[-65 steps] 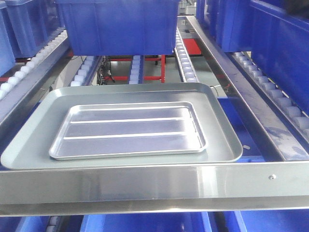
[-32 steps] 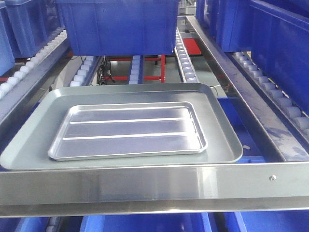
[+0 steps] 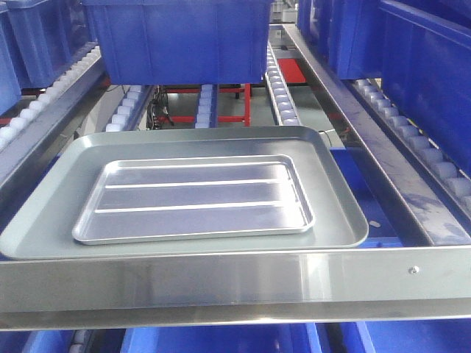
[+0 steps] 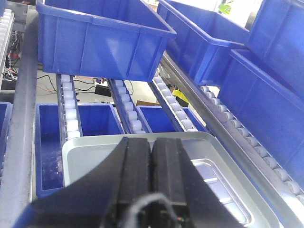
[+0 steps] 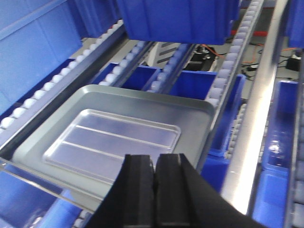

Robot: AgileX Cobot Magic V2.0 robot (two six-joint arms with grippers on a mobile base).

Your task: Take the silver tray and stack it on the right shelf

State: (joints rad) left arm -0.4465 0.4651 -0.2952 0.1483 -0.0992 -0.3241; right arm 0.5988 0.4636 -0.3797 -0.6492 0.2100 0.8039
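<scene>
The silver tray (image 3: 195,200) lies flat inside the larger grey tray (image 3: 335,213), set slightly toward that tray's right and front rim, its two raised ridges running lengthwise; the grey tray rests on the roller lanes of the right shelf (image 3: 221,283), its front edge just behind the broad stainless front bar; a blue bin (image 3: 176,40) sits on the rollers behind it, near the shelf's rear; more blue bins line the right rail. The left tool (image 4: 152,175) is held level in front of the shelf, short of the grey tray, fingers pressed together and holding nothing; the right tool (image 5: 154,190) is held out in front of the shelf, short of the tray, fingers likewise pressed together, empty.
</scene>
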